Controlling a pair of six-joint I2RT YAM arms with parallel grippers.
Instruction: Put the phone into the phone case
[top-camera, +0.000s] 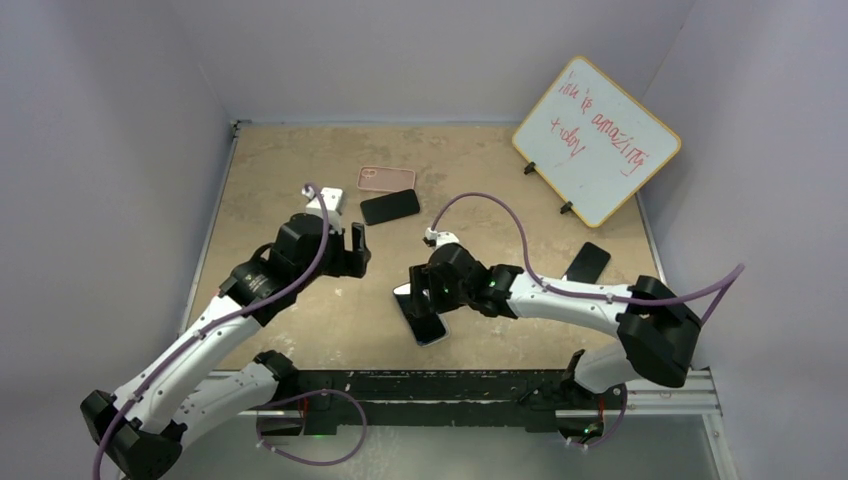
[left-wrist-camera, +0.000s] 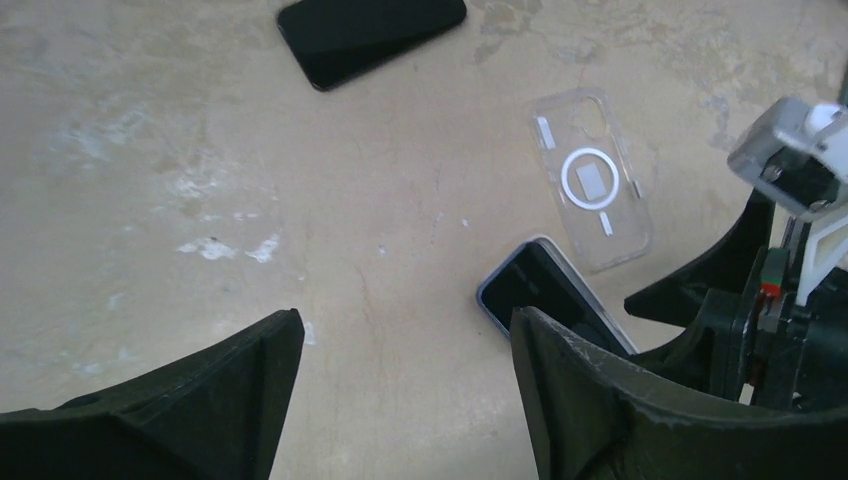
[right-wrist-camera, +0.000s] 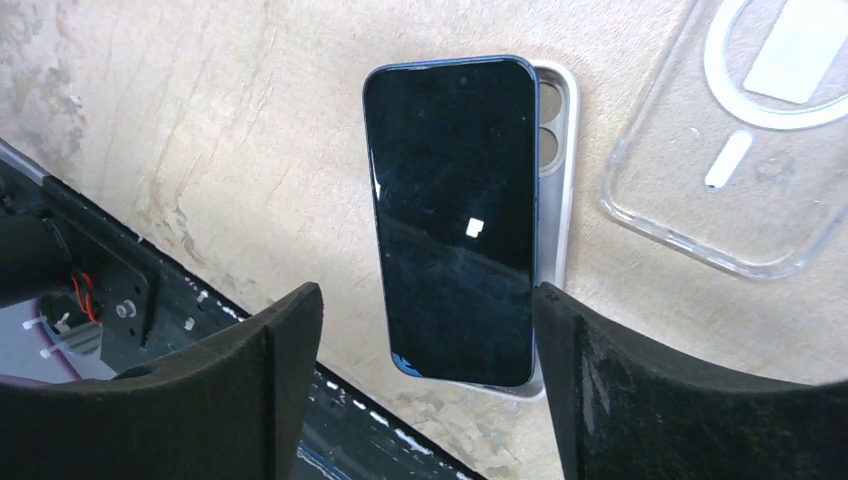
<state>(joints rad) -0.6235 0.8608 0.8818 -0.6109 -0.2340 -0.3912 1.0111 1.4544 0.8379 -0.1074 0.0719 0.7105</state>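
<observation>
A blue phone (right-wrist-camera: 452, 215) lies screen up on the table, resting askew on a white-rimmed case (right-wrist-camera: 560, 130) whose right edge sticks out beside it. It also shows in the top view (top-camera: 427, 325) and in the left wrist view (left-wrist-camera: 535, 290). A clear case with a white ring (right-wrist-camera: 745, 150) lies empty just beside it, as the left wrist view (left-wrist-camera: 598, 185) also shows. My right gripper (right-wrist-camera: 430, 350) is open, low over the phone, its fingers astride it without touching. My left gripper (left-wrist-camera: 405, 370) is open and empty above bare table, left of the phone.
A second black phone (top-camera: 390, 206) and a pink case (top-camera: 386, 178) lie further back at the middle. A third dark phone (top-camera: 588, 262) lies at the right, near a propped whiteboard (top-camera: 597, 140). The table's near edge and black rail (right-wrist-camera: 120, 290) run close to the right gripper.
</observation>
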